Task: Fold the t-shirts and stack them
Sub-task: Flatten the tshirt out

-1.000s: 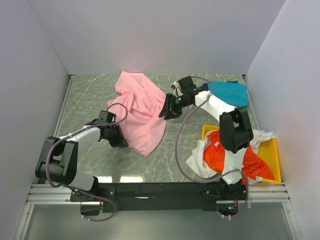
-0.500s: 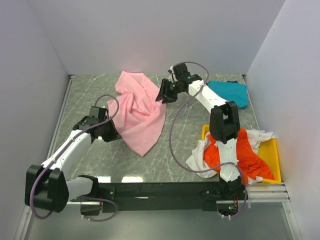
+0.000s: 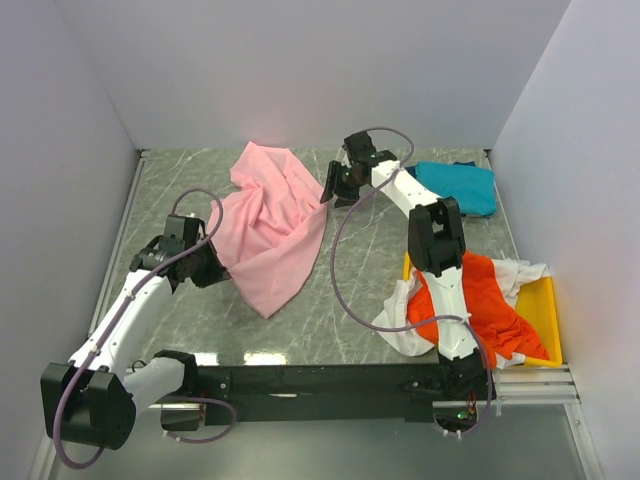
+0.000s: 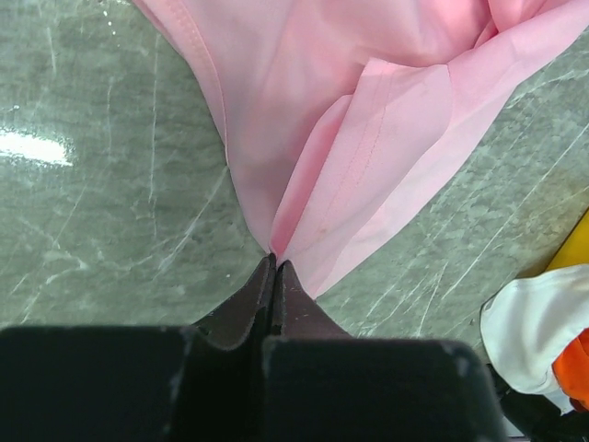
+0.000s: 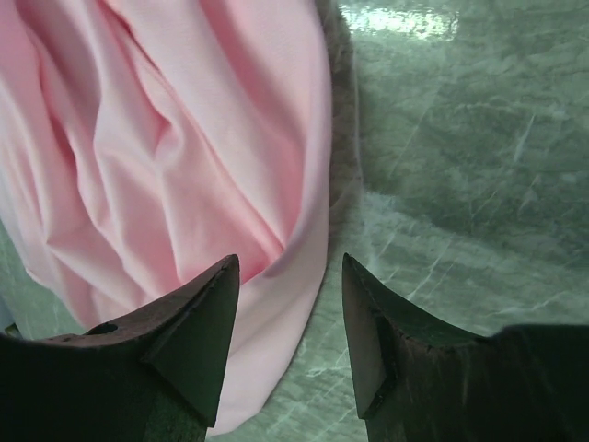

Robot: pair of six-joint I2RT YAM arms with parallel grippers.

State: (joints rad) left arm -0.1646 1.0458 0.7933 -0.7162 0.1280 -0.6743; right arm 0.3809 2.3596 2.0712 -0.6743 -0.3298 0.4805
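The light pink t-shirt [image 3: 268, 222] lies crumpled on the green marble table, at back centre. My left gripper [image 3: 213, 268] is shut on its left edge; the left wrist view shows the cloth [image 4: 368, 138] pinched at the fingertips [image 4: 273, 262]. My right gripper [image 3: 332, 193] is open above the shirt's right edge, with pink cloth [image 5: 184, 166] between and beside its fingers. The teal-blue t-shirt [image 3: 458, 186] lies at the back right. The orange-red t-shirt [image 3: 480, 300] and the white t-shirt [image 3: 400, 320] are heaped at the front right.
A yellow tray [image 3: 543, 310] holds the orange-red and white shirts at the front right, and white cloth spills over its left rim. Grey walls close the table on the left, back and right. The right arm's cable [image 3: 345, 270] loops over the table's middle.
My left gripper has lifted the pink shirt's edge up and slightly to the left. My right gripper has moved back along the shirt's right edge and stands open.
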